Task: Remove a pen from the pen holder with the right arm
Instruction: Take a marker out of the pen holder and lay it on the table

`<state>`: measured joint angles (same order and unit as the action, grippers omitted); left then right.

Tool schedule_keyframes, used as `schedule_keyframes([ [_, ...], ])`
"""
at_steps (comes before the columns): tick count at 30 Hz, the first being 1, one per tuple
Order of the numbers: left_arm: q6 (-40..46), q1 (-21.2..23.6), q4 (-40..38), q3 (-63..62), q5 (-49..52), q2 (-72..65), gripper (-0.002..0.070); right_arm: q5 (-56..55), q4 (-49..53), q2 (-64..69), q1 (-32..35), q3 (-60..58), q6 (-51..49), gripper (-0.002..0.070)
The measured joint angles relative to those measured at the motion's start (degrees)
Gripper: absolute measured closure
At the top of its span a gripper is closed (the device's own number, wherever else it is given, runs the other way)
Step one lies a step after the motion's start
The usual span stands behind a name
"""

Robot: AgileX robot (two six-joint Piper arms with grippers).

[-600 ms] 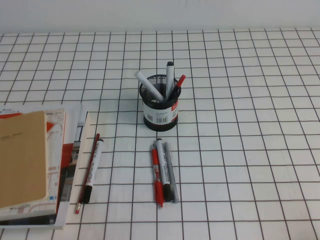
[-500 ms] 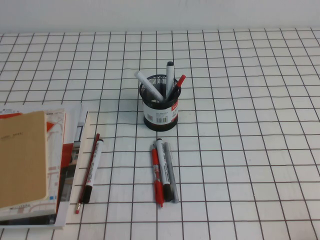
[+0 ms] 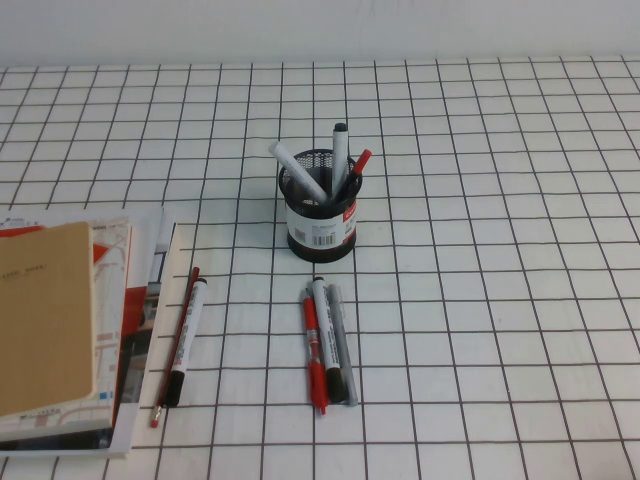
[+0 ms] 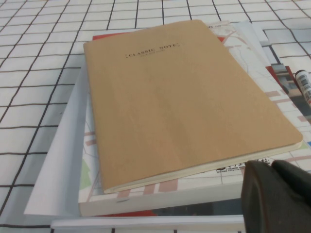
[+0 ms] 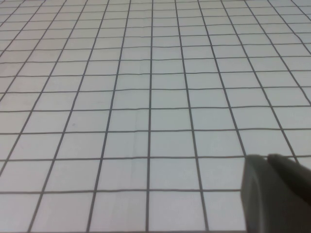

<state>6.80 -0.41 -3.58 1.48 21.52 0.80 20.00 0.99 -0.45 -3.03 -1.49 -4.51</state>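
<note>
Standing apart — pen holder [image 3: 321,215], right hand [image 5: 267,164], left hand [image 4: 271,169].

My high camera sits up on my own side. It looks down and forward over the whole worktop [image 3: 480,300] from far off. My left wrist camera rides just behind my left tool [image 4: 277,194] and looks low and close at the brown notebook [image 4: 184,97]. The high camera sees that notebook too, on my left. My right wrist camera rides behind my right tool [image 5: 274,189], close over the worktop's squares.
</note>
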Motion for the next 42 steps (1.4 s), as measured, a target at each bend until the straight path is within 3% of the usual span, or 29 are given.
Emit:
schedule_keyframes([
  [29, 0.0, 0.0, 0.0, 0.0, 0.0, 0.0, 0.0679, -1.0, -1.4, 0.0, 0.0, 0.0, 0.0, 0.0692],
  [36, 0.0, 0.0, 0.0, 0.0, 0.0, 0.0, 0.0679, -6.7, -11.8, 0.0, 0.0, 0.0, 0.0, 0.0692],
  [42, 0.0, 0.0, 0.0, 0.0, 0.0, 0.0, 0.0679, -12.5, -29.0, 0.0, 0.0, 0.0, 0.0, 0.0692],
])
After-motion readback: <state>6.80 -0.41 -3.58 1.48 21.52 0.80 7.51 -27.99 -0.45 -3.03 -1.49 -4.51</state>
